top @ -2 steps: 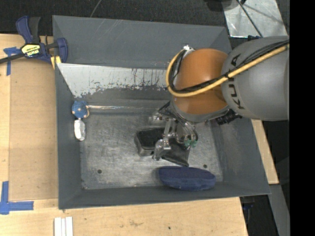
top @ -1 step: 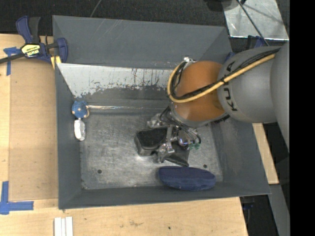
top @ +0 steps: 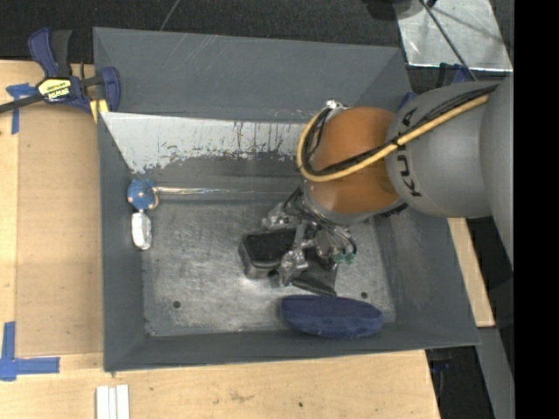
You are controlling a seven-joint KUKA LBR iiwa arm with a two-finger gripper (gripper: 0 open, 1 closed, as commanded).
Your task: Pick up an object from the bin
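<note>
Partly hidden under the orange cover [top: 349, 168], the gripper [top: 301, 253] sits low near the middle of the bin [top: 262, 85]; whether it is apart or together I cannot tell. A black block [top: 262, 249] lies right against its left side, and a darker flat piece [top: 316, 281] below it is hard to make out. The grey arm [top: 454, 147] reads "KU", the rest cut off. A blue pad [top: 332, 316] lies by the near wall, and a blue ball [top: 141, 194] and a white piece [top: 141, 230] lie far left.

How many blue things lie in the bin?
2. A small round one at the left side; a large dark oval one at the front side. The arm may hide more.
</note>
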